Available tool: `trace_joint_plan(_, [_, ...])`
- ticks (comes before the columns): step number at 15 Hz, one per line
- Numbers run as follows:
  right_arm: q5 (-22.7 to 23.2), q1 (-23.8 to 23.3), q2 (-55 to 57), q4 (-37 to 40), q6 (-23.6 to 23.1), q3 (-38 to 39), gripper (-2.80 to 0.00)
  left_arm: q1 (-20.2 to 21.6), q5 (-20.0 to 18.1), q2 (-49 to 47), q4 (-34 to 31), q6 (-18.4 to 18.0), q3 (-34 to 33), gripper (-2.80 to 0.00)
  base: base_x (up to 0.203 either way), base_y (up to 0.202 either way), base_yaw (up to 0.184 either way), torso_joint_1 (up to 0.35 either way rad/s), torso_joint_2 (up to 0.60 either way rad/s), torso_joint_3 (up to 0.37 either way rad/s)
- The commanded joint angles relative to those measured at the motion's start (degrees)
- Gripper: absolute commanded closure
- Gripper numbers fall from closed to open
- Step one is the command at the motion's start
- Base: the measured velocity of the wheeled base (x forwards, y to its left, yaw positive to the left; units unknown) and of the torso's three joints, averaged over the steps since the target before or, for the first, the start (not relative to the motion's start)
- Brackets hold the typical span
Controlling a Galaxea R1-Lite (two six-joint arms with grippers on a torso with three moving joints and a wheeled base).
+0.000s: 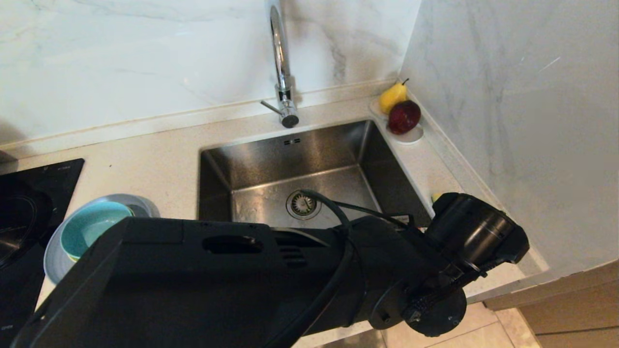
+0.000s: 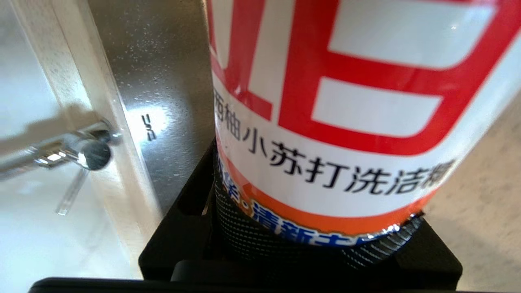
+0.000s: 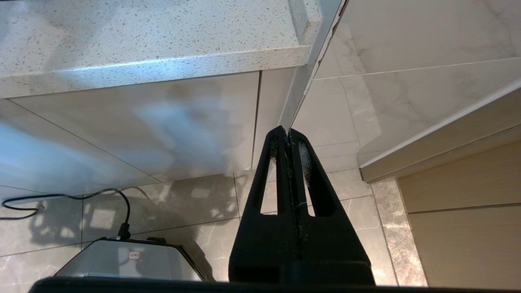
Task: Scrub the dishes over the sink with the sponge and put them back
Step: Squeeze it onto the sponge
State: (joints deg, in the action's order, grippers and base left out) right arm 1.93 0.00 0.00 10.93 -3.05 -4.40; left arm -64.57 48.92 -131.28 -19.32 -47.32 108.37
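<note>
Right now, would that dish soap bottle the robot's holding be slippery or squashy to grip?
Probably somewhat slippery: the bottle wears a glossy printed label that catches the light. The left gripper holds it between textured pads, which likely helps. It looks round and plastic, so it may flex under pressure and roll if laid down.

- Detergent bottle (image 2: 346,122): white label, red blocks, black lettering, orange band.
- Small bowl (image 1: 92,227): teal-blue.
- Sink (image 1: 271,164): brushed steel grey.
- Pear (image 1: 392,95): yellow.
</note>
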Motion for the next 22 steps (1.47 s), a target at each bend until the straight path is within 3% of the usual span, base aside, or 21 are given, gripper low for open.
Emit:
trace_joint_plan(1, [0.01, 0.0, -0.09, 0.05, -0.03, 0.01, 0.0, 0.24, 0.39, -0.44, 0.46, -2.18, -0.01, 0.0, 0.0, 0.0, 0.0, 0.0, 0.0, 0.0])
trace_joint_plan(5, [0.08, 0.0, -0.09, 0.05, -0.03, 0.01, 0.0, 0.24, 0.6, -1.36, 0.43, -5.29, -0.01, 0.0, 0.0, 0.0, 0.0, 0.0, 0.0, 0.0])
trace_joint_plan(13, [0.01, 0.0, -0.09, 0.05, -0.03, 0.01, 0.0, 0.24, 11.56, -4.63, 0.71, -5.5, -0.01, 0.0, 0.0, 0.0, 0.0, 0.0, 0.0, 0.0])
trace_joint_plan(22, [0.01, 0.0, -0.09, 0.05, -0.03, 0.01, 0.0, -1.08, 12.24, -7.22, 8.77, -5.15, -0.01, 0.0, 0.0, 0.0, 0.0, 0.0, 0.0, 0.0])
